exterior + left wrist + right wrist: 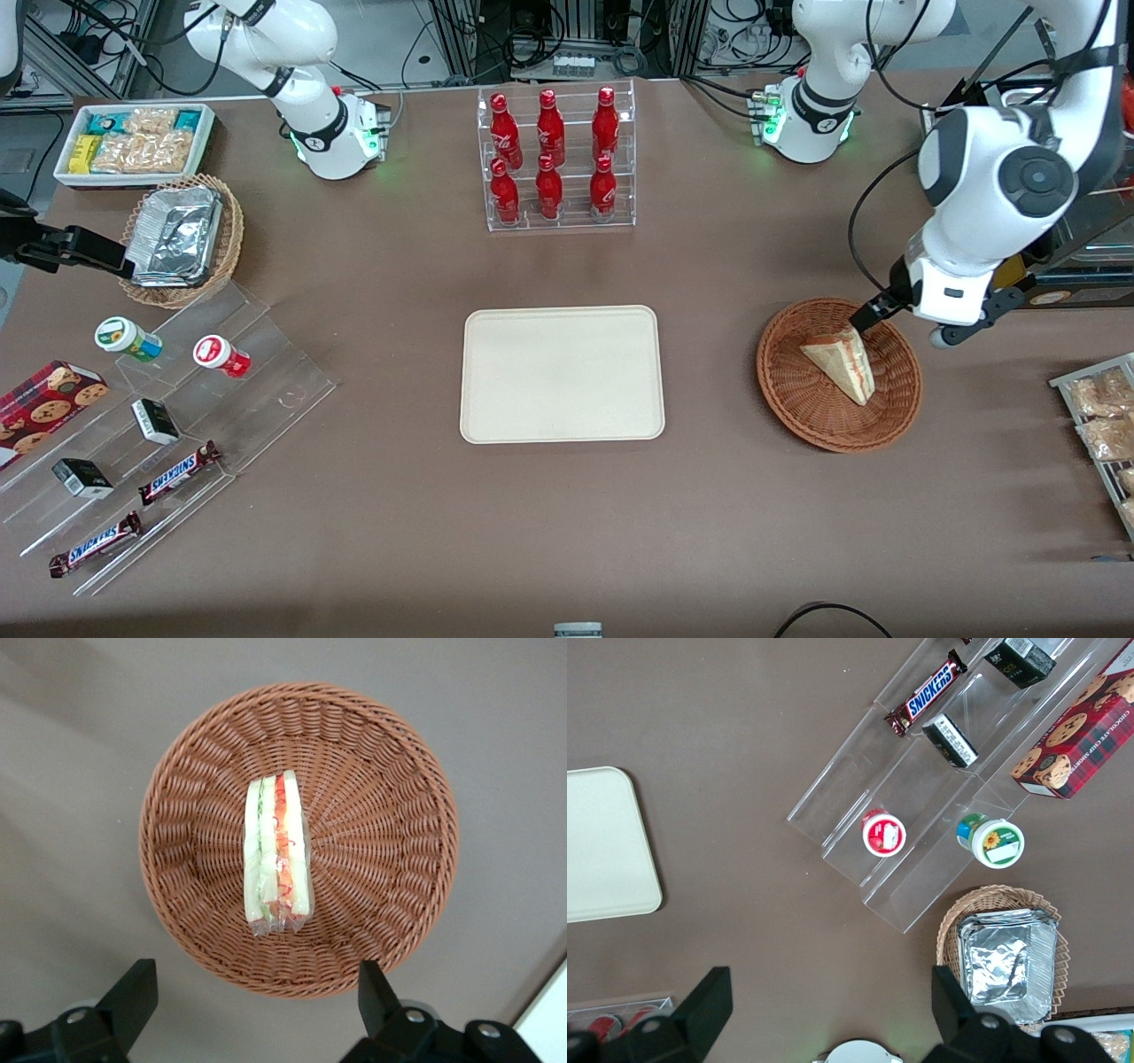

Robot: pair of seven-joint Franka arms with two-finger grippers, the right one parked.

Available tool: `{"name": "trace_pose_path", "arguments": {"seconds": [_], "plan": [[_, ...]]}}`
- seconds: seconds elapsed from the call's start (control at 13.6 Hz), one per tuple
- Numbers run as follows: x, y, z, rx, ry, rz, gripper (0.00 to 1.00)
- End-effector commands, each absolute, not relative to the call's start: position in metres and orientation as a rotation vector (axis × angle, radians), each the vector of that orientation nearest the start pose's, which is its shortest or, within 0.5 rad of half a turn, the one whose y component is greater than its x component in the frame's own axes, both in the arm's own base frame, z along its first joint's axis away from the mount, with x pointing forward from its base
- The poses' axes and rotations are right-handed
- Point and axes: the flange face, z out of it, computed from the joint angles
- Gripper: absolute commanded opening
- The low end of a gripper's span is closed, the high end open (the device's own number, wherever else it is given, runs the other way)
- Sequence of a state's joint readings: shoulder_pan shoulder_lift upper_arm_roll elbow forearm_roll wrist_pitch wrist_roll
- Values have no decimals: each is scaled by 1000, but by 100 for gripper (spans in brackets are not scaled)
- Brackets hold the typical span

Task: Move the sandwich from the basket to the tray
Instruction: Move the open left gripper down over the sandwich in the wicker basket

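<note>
Nothing is moved yet, as I read it: the whole carry is left. Working across the front view, the lighter basket (182,241) near nine o'clock holds crumpled foil, and the white bin (135,142) at about ten o'clock holds snack packets. The tray (562,373) at the centre of the table is bare. Toward three o'clock, at the working arm's end, the reddish basket (838,374) has the sandwich (842,361) lying in it, and it holds nothing else.

My gripper (252,992) hangs above that basket with its fingers (133,992) spread wide and nothing between them, clear of the sandwich. The wrist view shows the sandwich (278,852) standing on edge near the basket's middle, filling stripes up. I judge the descent, the grasp and the move to the tray all remain.
</note>
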State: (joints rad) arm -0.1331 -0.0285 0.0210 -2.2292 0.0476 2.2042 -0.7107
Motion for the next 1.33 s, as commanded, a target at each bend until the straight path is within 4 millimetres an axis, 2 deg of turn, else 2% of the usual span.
{"name": "trace_pose_path", "arguments": {"seconds": [0.0, 0.07, 0.37, 0.59, 1.03, 1.18, 1.25], "plan": [[507, -61, 362, -2970, -947, -87, 100], [507, -62, 348, -2969, -952, -86, 100], [516, -62, 309, -2981, -984, -144, 100], [520, -62, 286, -2978, -1002, -146, 100], [521, -60, 270, -2973, -1003, -130, 98], [521, -60, 264, -2968, -1006, -120, 88], [522, -61, 263, -2968, -1018, -130, 67]]}}
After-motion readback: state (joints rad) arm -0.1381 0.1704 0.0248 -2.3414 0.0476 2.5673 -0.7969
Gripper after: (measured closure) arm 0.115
